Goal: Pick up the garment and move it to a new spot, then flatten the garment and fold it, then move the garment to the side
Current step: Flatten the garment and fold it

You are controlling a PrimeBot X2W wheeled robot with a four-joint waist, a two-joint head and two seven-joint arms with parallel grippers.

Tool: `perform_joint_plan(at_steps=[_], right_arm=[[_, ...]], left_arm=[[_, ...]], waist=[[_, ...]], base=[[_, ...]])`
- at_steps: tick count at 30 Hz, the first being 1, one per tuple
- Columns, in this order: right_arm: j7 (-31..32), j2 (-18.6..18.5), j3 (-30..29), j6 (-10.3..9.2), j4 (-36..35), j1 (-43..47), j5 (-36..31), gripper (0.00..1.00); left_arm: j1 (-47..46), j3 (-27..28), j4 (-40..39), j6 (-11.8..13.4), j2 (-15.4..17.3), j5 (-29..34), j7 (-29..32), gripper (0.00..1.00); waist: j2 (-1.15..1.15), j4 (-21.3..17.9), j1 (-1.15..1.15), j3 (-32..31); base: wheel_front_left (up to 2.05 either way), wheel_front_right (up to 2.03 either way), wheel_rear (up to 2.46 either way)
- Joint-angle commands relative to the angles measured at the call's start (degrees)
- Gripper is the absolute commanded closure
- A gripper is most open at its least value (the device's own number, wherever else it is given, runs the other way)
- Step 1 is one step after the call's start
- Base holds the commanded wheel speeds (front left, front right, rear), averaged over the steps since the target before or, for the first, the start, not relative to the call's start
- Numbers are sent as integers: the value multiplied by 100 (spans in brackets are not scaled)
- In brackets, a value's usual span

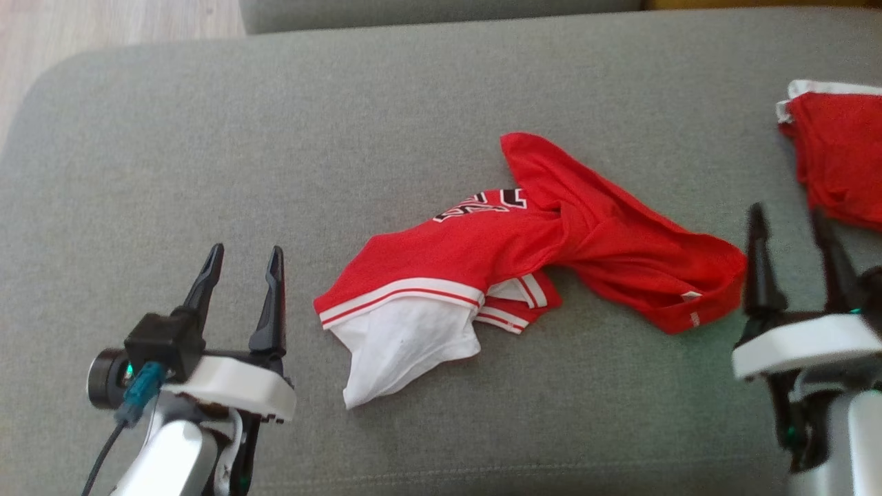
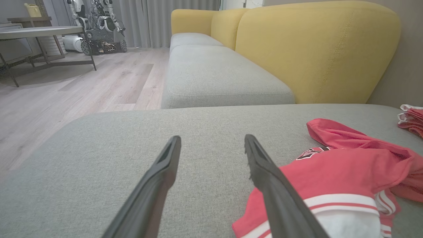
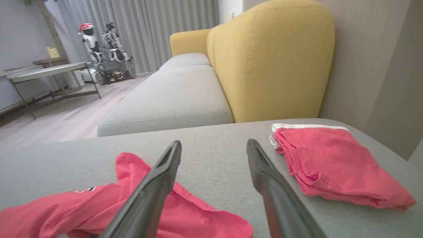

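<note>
The garment (image 1: 524, 255) is a red jersey with white trim and black lettering, lying crumpled mid-cushion with its white lining spilling out toward me. In the wrist views it shows at the lower right (image 2: 343, 175) and the lower left (image 3: 82, 208). My left gripper (image 1: 242, 262) stands open a short way left of the garment, holding nothing. Open as well, my right gripper (image 1: 791, 220) hovers just past the garment's right end with empty fingers.
A second red piece with a white band, folded, lies at the cushion's far right (image 1: 837, 155) (image 3: 330, 165). The grey cushion (image 1: 275, 138) has free room left and behind. Yellow backrests (image 2: 314, 49), wooden floor, a table (image 2: 39, 33) and another robot stand beyond.
</note>
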Motion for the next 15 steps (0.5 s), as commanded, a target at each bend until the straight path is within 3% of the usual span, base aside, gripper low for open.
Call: perform_joint_plan(at_steps=[1,15], right_arm=[[-55,-63,196,-5,-271,61,-58,0],[174,-32,780,-5,-890,1016,-212,0]], left_arm=[[-83,193,-209,44,155,-24,12,0],[321,158,-317,159,233,-101,62,0]], waist=[[0,-19,0,-71],[0,-64,0,-484]], base=[[0,0,0],[0,0,0]])
